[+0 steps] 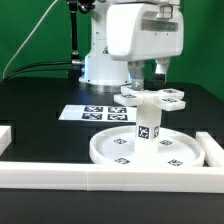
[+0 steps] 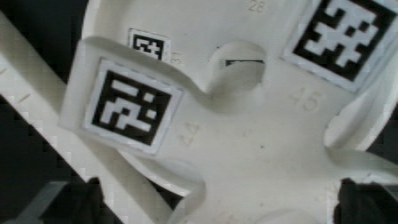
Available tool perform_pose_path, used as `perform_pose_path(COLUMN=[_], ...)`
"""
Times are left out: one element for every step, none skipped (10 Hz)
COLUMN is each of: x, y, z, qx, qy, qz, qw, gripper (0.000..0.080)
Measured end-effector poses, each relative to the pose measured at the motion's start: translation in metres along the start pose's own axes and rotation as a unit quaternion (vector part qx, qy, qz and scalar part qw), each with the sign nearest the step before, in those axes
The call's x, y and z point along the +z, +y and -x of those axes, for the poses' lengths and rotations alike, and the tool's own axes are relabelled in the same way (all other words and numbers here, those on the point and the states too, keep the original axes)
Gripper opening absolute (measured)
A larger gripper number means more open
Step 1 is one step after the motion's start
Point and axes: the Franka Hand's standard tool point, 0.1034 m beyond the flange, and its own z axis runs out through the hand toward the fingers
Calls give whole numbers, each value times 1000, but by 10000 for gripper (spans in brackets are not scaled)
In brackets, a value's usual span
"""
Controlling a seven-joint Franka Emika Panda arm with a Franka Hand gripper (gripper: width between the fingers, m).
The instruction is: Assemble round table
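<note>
The large rimmed round disc lies flat near the front of the table. The short cylinder post stands upright on it. The four-armed cross piece sits on top of the post, tags facing up. My gripper hangs just above and behind the cross piece. In the wrist view the cross piece fills the picture, and my gripper is open, with one dark finger on each side of the cross piece's middle. I cannot tell whether the fingers touch it.
The marker board lies on the black table behind the disc. Long white rails run along the front, at the exterior view's left and at its right. The arm's white base stands at the back.
</note>
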Motion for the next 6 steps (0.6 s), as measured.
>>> perform_pose_path(x=[1, 1, 1, 1, 1, 3], y=[-2, -1, 1, 2, 3, 2], z=[0, 2, 4, 5, 7, 7], qx=[-18, -59, -87, -94, -139, -195], qy=[-4, -8, -12, -14, -20, -23], qz=[-3, 0, 1, 2, 4, 11], qw=[1000, 998, 996, 995, 990, 981], gripper=[649, 649, 649, 649, 649, 649])
